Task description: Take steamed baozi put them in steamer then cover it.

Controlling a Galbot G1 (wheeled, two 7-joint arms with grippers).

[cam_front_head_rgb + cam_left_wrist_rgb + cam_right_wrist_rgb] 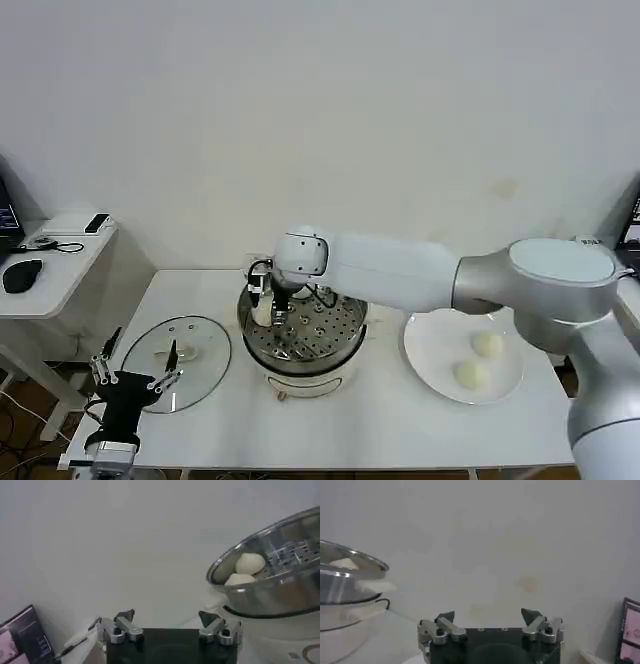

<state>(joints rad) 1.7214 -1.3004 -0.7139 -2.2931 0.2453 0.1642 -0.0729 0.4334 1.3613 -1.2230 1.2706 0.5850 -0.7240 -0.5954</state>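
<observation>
Baozi [249, 563] inside steamer [280, 587] | two on plate [430, 350]

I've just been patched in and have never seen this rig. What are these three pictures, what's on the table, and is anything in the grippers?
It is a two-armed robot. The head view looks down from its head onto the white table. The other two views come from a camera on each wrist, looking out past the fingers. In the head view the right arm reaches over the round shiny steel steamer, which holds two small cream-white steamed baozi. Two more lie on the flat white plate. The left gripper waits by the round glass lid. It and the right gripper are open and empty.
</observation>
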